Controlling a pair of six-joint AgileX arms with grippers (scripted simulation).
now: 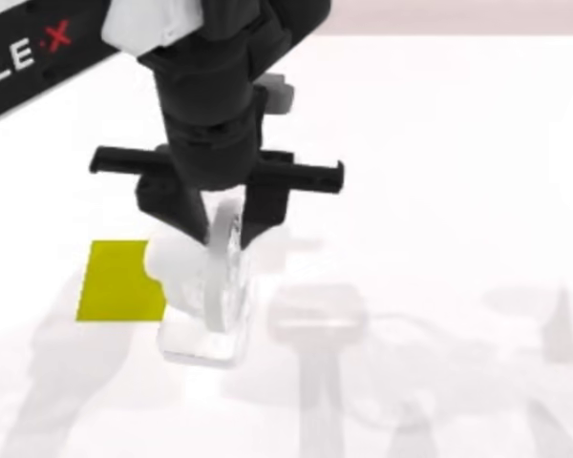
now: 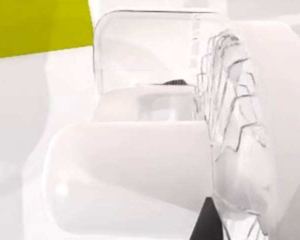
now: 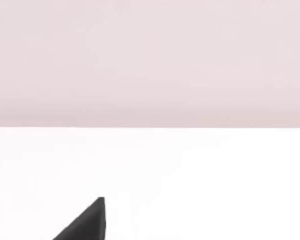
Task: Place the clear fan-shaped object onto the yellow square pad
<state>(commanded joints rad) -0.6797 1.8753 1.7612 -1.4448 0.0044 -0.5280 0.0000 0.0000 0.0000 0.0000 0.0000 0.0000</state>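
Beside the flat yellow square pad point(image 1: 122, 281), just off its right edge, stood the small translucent white fan point(image 1: 210, 286), the left gripper point(image 1: 220, 221) above with jaws pinching its grilled head. Carrying it onto the pad remained; the right arm was out of sight.

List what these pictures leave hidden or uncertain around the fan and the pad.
- Left pincer: top view, its fingertips hidden behind the fan; grip state unclear.
- Yellow pad: left wrist view cuts it at the edge; top view, fan covers its right edge.
- Right pincer: right wrist view shows only a dark corner.
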